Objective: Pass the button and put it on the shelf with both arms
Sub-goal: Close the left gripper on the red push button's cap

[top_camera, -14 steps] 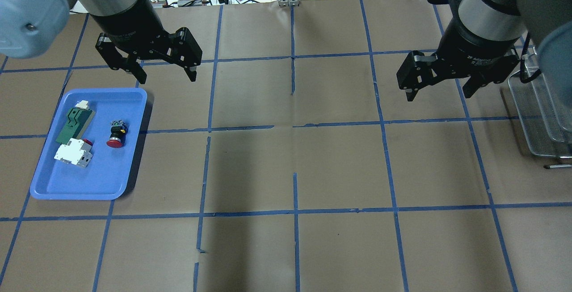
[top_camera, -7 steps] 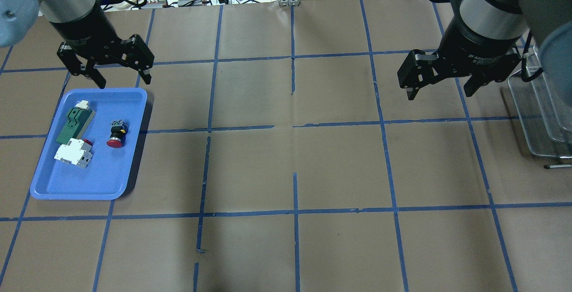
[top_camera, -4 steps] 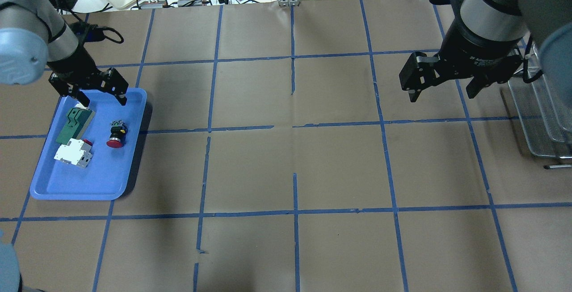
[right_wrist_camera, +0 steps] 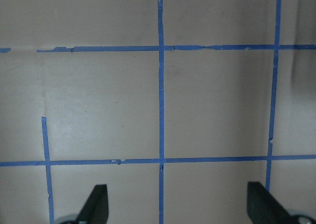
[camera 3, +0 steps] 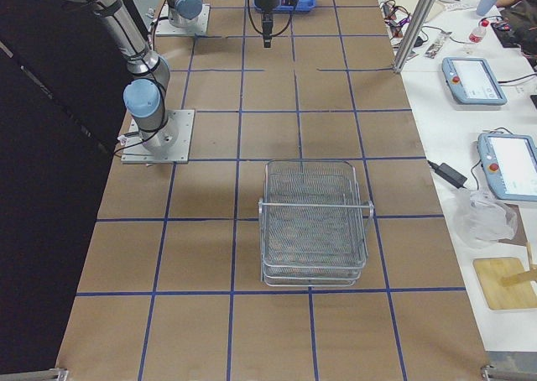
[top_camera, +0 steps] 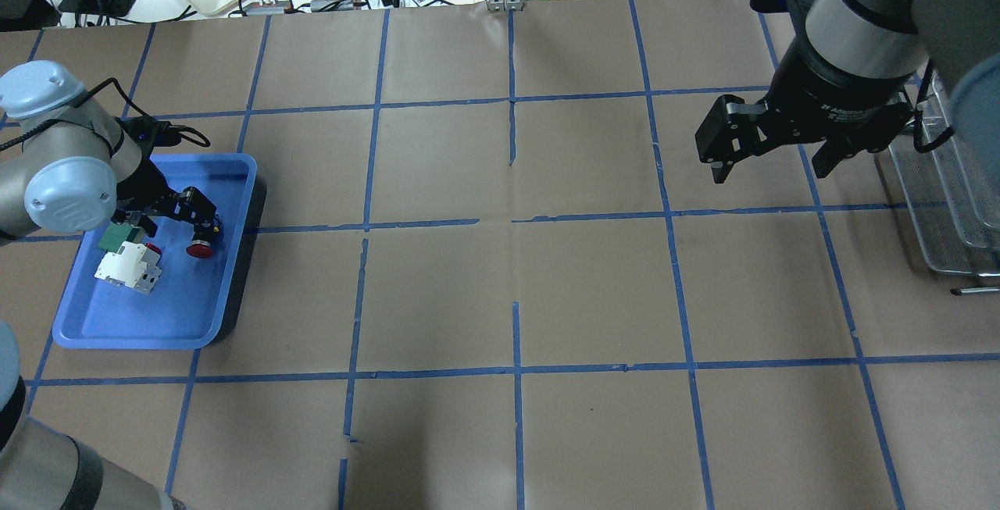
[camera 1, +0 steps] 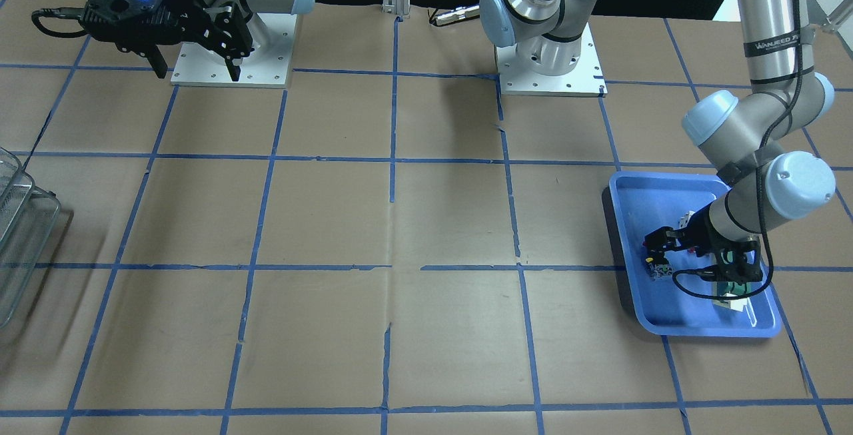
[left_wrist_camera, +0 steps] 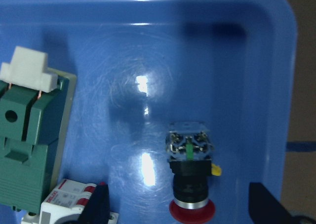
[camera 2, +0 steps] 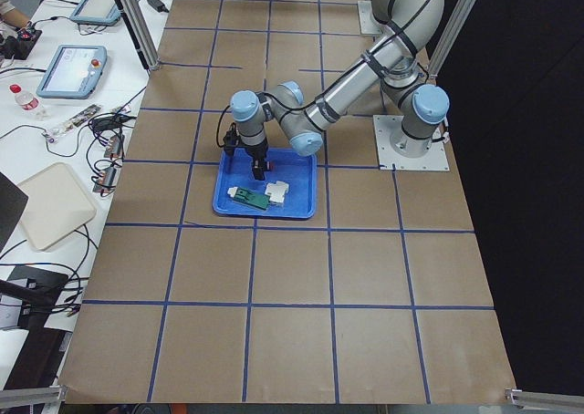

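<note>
The button (top_camera: 201,249) lies on its side in the blue tray (top_camera: 148,322), red cap toward the robot. It shows close up in the left wrist view (left_wrist_camera: 190,184), and its terminal end shows in the front view (camera 1: 656,268). My left gripper (top_camera: 168,222) is open and low in the tray, one finger on each side of the button (left_wrist_camera: 180,209), apart from it. My right gripper (top_camera: 769,170) is open and empty, high over the table's right half, next to the wire shelf (top_camera: 937,205). The shelf also shows in the right side view (camera 3: 315,221).
A green flat part (top_camera: 113,237) and a white block with red marks (top_camera: 129,269) lie in the tray just left of the button, close to the left finger. The tray's wall (left_wrist_camera: 276,61) is to the button's right. Brown paper with blue tape lines covers the table.
My left arm has come down and toward the robot, from above the tray's far edge into the tray, and now straddles the button. The right gripper has barely moved.
</note>
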You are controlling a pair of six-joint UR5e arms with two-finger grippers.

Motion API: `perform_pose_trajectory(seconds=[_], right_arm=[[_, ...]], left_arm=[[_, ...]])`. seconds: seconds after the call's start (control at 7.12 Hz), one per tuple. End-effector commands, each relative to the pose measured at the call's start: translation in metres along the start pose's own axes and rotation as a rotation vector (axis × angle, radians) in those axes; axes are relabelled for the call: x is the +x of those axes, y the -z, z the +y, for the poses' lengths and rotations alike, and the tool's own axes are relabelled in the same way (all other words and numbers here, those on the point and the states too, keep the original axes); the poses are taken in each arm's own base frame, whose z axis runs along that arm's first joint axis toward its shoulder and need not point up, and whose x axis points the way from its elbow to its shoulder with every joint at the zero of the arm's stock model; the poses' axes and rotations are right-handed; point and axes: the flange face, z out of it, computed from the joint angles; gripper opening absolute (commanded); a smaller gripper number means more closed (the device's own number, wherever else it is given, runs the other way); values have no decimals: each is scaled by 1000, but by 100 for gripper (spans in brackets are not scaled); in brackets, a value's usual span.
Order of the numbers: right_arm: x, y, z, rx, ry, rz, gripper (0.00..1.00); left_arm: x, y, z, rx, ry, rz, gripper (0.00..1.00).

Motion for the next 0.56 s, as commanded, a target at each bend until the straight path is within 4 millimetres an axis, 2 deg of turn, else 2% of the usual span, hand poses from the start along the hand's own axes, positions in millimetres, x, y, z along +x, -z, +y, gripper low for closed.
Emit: perform_pose_trajectory(seconds=[0.0,0.42], right_arm=[[0,-1,0,-3,0,2,100],[1,-1,0,-6,-10,8,100]], left_arm=[[4,-7,10,-16,9,11,100],[13,-14,12,-17,6,63,100]])
